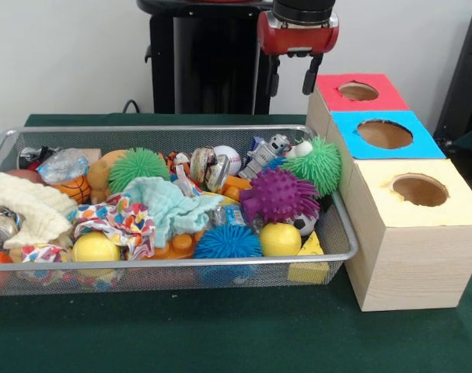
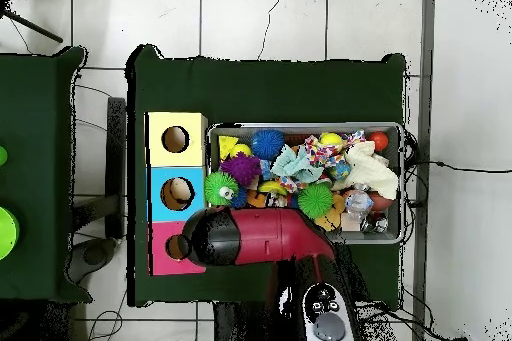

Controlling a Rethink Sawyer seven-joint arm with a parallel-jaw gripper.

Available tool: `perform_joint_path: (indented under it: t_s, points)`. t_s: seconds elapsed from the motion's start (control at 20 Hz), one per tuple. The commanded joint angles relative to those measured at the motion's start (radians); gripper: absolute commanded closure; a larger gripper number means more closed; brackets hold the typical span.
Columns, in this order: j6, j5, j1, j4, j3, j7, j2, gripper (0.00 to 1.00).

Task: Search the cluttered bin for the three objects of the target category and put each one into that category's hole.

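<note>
Front view: end effector (image 1: pixel 293 79) hangs empty and spread wide left of the red box (image 1: pixel 358 95), clear of the bin (image 1: pixel 338 214).

Largest first: the desk (image 1: pixel 220 334) carries the bin, then red, blue (image 1: pixel 385 136) and yellow (image 1: pixel 419 194) boxes beside it. Target category isn't evident; spiky balls seem likeliest, with purple (image 1: pixel 278 194), green (image 1: pixel 319 163) and blue (image 1: pixel 226 242) lying uppermost. Best to descend straight, pinching one ball's body, not neighbouring cloth (image 1: pixel 169 206).

Bright, even light; soft shadows.
</note>
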Motion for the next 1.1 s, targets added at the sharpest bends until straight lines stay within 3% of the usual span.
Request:
perform_joint_path:
  t_s: [0.05, 1.1]
  points:
    - [0.085, -0.013, 0.001, -0.062, -0.017, 0.116, 0.027, 0.0]
    - [0.071, 0.027, -0.011, -0.05, -0.024, 0.135, 0.024, 0.0]
